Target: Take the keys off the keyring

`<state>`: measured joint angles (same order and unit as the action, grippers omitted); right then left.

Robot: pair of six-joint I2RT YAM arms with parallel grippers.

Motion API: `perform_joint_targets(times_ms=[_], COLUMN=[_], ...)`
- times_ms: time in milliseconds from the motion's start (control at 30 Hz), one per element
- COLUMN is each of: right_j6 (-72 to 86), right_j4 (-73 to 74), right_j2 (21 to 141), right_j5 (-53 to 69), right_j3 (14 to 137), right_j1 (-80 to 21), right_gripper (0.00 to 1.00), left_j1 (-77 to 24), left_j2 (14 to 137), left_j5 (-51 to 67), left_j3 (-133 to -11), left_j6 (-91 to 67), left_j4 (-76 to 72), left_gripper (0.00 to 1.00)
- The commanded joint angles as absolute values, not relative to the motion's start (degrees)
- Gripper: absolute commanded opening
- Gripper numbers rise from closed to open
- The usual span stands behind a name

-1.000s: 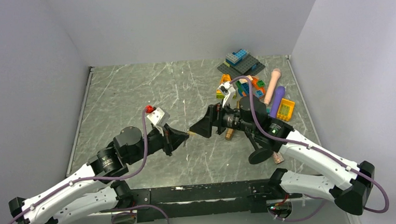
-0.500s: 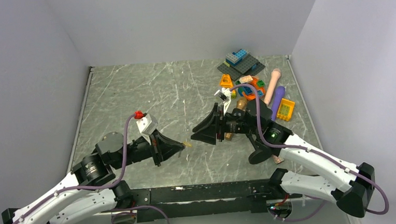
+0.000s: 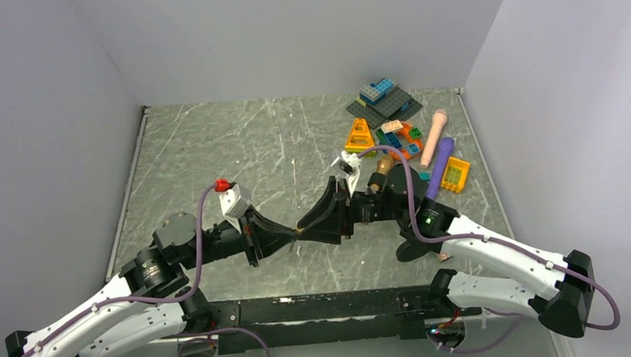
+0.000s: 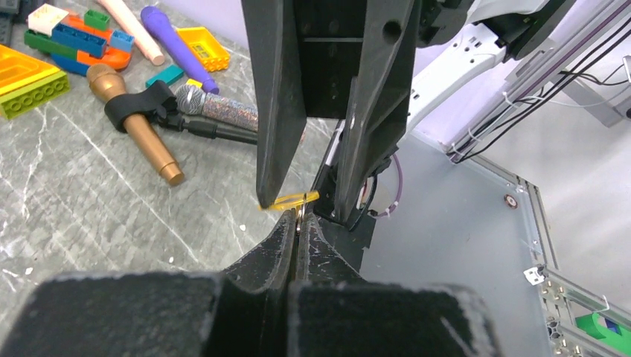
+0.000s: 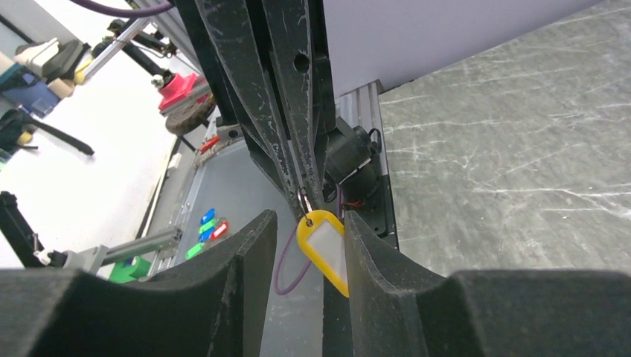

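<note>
1. The left gripper (image 4: 298,232) has matte black, wedge-shaped fingers pressed tight together, pinching the ring (image 5: 305,201) at their very tips
2. The ring is a thin, shiny grey wire loop, held in the air where the two arms meet near the table's middle
3. From it hangs the tag (image 5: 325,250), a flat oblong of yellow plastic with rounded corners and a pale label window in its face
4. The tag's long axis runs from the ring along the right fingers, holed end at the ring and free end toward the right wrist; the left wrist view shows only a thin yellow edge
5. The right gripper (image 5: 309,218) has scuffed black fingers partway apart, astride the tag's long sides; one finger seems to touch it, and a slit of background shows at the other
6. The table (image 3: 211,152) below is grey-green, stone-patterned, with white veins
7. Toward the far right lie a smooth gold microphone (image 4: 138,123), a glittery silver one (image 4: 219,111), and bright studded bricks (image 4: 74,44)
</note>
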<state>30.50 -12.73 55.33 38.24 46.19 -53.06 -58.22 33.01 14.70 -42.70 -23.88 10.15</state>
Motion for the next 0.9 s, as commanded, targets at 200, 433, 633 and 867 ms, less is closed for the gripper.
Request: perform_joint_targets(times_ms=[200, 433, 633, 867], right_j6=[27.86, 27.75, 27.58, 27.82], right_j4=[-14.68, -17.70, -19.51, -20.18], right_j2=[56.52, 53.55, 51.45, 52.31], right_j5=[36.96, 38.09, 37.77, 35.87], right_j3=[47.98, 46.56, 45.24, 44.99], right_j1=[-55.31, -55.55, -55.53, -55.53], right_gripper=[0.38, 0.51, 0.52, 0.45], left_j1=[-58.27, -58.27, -58.27, -58.30], left_j2=[33.38, 32.07, 32.15, 32.48], left_j5=[16.57, 16.35, 17.60, 19.67], left_j3=[-42.64, -41.62, -41.96, -42.27], left_j6=[-25.18, -25.31, -25.22, -25.05], left_j4=[5.11, 5.25, 4.93, 3.56], left_gripper=[0.00, 0.00, 0.00, 0.00])
